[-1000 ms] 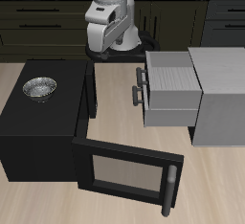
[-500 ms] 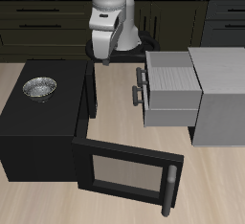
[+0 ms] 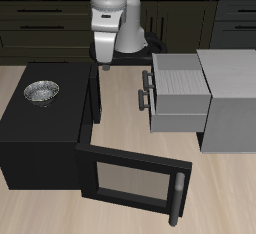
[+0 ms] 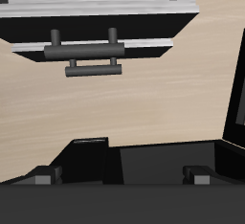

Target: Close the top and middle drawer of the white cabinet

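The white cabinet stands on the table with two drawers pulled out. The top drawer shows its striped inside, and the middle drawer sticks out slightly farther below it. Each has a short dark bar handle, and both handles show in the wrist view: the top one and the middle one. My gripper hangs at the table's back, apart from the drawer fronts. It is open, with nothing between its fingers.
A black box with a metal bowl on top sits beside the drawers. Its glass-paned door swings open toward the table's front edge. Dark counter cabinets line the back.
The arm has straightened and turned at the wrist, bringing the hand more upright. Both drawers stay as they were.
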